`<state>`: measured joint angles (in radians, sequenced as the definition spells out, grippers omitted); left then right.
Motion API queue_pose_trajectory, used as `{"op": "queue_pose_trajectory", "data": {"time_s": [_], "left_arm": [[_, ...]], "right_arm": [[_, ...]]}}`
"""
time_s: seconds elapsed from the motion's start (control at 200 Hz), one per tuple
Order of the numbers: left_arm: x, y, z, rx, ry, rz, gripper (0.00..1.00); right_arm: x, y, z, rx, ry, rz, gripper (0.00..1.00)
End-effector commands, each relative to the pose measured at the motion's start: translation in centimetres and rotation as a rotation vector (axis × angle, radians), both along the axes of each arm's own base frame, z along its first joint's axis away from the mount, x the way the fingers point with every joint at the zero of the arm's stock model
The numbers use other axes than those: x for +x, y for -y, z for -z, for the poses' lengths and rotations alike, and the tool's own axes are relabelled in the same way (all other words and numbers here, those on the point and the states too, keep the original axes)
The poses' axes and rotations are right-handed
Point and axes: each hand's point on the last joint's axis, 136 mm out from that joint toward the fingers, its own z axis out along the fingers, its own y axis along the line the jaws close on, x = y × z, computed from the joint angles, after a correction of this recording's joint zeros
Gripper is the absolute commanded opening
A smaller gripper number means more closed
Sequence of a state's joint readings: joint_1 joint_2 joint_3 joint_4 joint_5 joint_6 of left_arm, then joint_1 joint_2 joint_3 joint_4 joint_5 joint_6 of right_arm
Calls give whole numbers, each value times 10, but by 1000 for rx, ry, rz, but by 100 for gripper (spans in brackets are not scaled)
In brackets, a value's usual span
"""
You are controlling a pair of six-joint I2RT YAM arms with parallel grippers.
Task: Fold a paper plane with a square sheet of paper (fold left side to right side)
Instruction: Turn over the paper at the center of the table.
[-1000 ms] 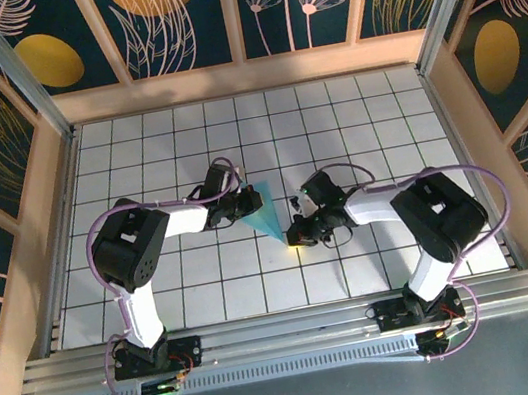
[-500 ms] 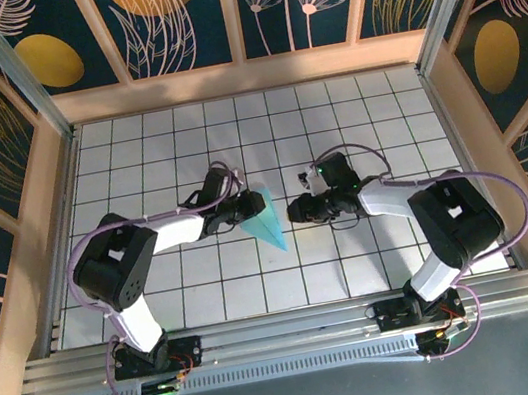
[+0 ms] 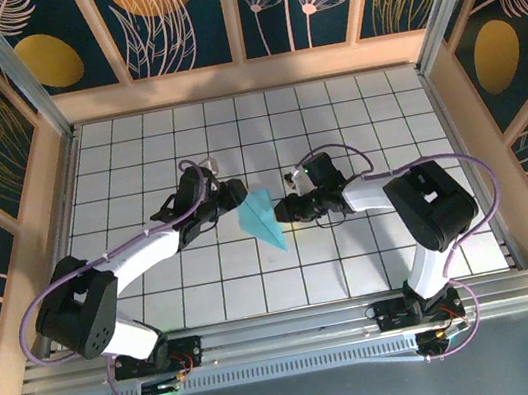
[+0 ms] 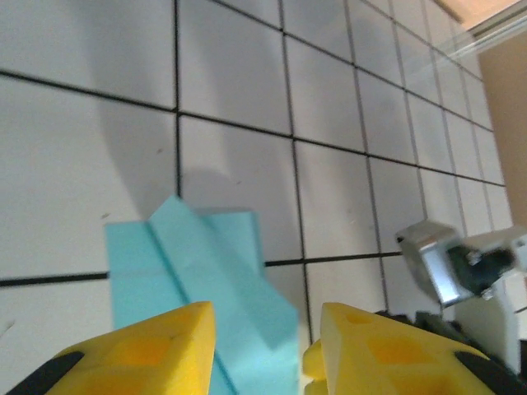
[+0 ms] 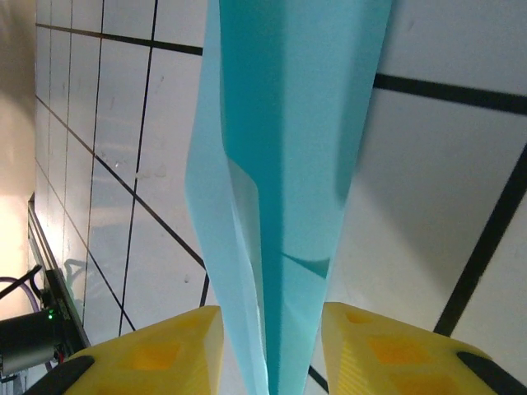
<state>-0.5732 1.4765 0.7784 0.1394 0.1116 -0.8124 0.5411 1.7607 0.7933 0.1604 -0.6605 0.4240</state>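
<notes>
Left tool (image 3: 229, 196) stands spread over the wide tail of the paper plane (image 3: 260, 220), right tool (image 3: 283, 213) spread too, the dart running between its fingers, neither pinching. We see the plane resting mid-table (image 3: 331, 115), already creased slim and pointed. We judge the folding nearly done, perhaps a final press left.
</notes>
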Motion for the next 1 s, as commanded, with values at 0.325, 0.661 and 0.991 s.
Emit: {"op": "queue_pose_trajectory", "data": {"time_s": [0.325, 0.661, 0.991], "left_arm": [[-7, -39, -20, 19, 57, -129, 51], [-33, -39, -145, -320, 399, -29, 85], [-78, 17, -230, -587, 518, 399, 71]], "right_arm": [[5, -24, -27, 81, 68, -69, 0], [9, 5, -153, 311, 393, -72, 0], [-30, 9, -255, 656, 526, -234, 0]]}}
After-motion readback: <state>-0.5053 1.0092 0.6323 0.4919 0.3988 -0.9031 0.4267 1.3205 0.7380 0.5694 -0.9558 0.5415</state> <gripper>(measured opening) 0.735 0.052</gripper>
